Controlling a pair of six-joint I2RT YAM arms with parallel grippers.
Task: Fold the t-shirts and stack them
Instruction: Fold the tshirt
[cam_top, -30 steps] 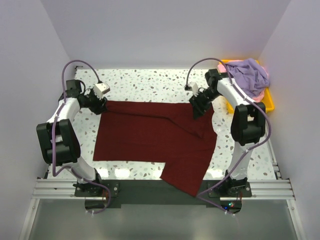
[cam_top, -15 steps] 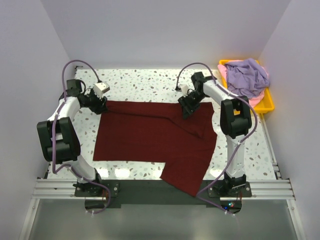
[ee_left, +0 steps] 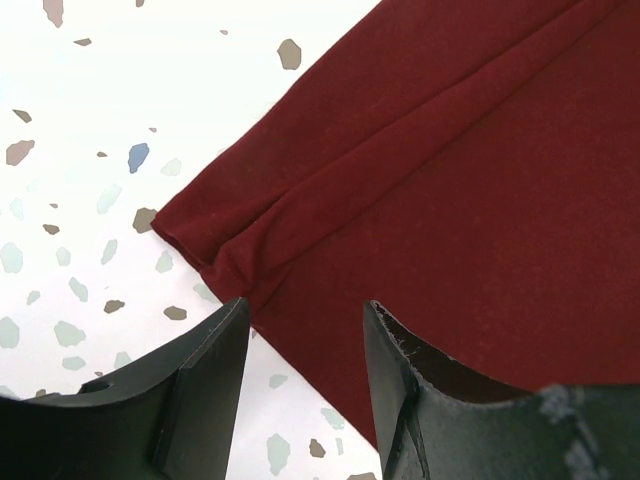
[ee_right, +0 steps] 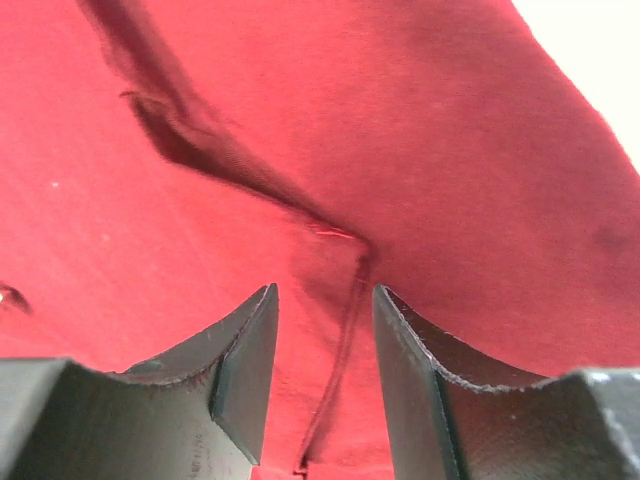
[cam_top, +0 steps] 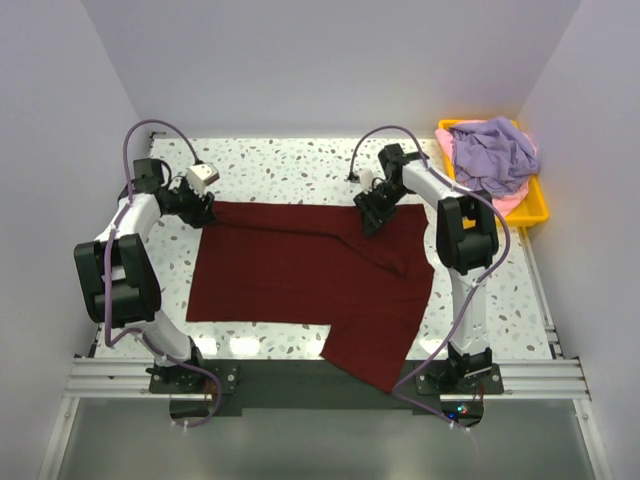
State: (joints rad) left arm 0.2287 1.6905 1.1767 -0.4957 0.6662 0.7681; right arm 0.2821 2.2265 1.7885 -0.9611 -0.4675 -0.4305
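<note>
The dark maroon t-shirt (cam_top: 310, 275) lies spread flat on the speckled table, one part hanging over the near edge. My left gripper (cam_top: 203, 212) is open just over the shirt's far left corner (ee_left: 215, 245), the corner fold between its fingers. My right gripper (cam_top: 368, 222) is open low over the shirt's far edge, a seam and crease (ee_right: 345, 300) running between its fingers. The lavender shirt (cam_top: 490, 152) lies bunched in the yellow tray on top of the pale pink shirt (cam_top: 514, 200).
The yellow tray (cam_top: 540, 205) stands at the far right corner of the table. Bare speckled tabletop (cam_top: 290, 170) shows beyond the shirt and along its left side. White walls enclose the table on three sides.
My right gripper moved left along the maroon shirt's far edge, from near the right side toward the middle. My left gripper stayed put.
</note>
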